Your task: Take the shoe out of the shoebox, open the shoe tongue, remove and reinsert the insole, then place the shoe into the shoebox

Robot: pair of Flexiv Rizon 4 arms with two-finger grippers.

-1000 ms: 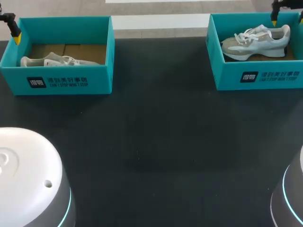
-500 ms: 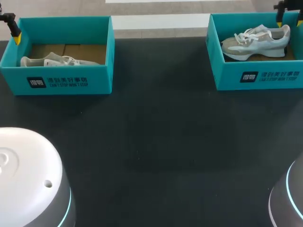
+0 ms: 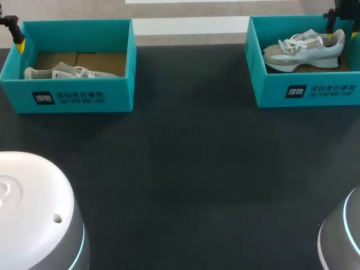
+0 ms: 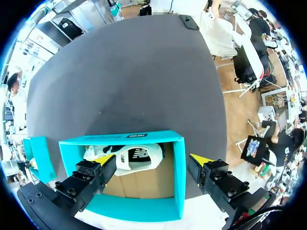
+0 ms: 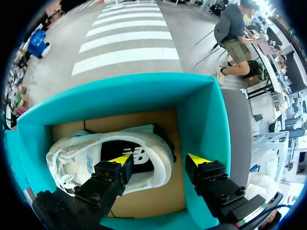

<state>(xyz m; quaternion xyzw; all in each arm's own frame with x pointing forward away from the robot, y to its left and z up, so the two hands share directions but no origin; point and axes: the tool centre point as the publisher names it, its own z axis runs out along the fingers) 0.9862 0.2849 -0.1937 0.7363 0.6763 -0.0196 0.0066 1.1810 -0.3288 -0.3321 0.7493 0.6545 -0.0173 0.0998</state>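
Nothing of the task looks done yet: the grey-and-white shoe (image 3: pixel 306 49) stands on its sole inside the teal shoebox (image 3: pixel 306 93) at the upper right of the head view, laces toward the middle of the frame, heel toward the right edge. Lifting it out, opening the tongue, the insole work and the return are all left. The right arm's jaws stand open over the heel end. In the right wrist view one yellow tip is above the shoe's dark opening and the other close to the box's end wall; I cannot tell whether either touches. That wall leaves little room beside the heel and looks the likeliest thing to snag. At upper left a second shoebox (image 3: pixel 84 97) holds another pale shoe (image 3: pixel 59 73), with the left arm's jaws open above it. The dark bench (image 3: pixel 185 169) carries both boxes.
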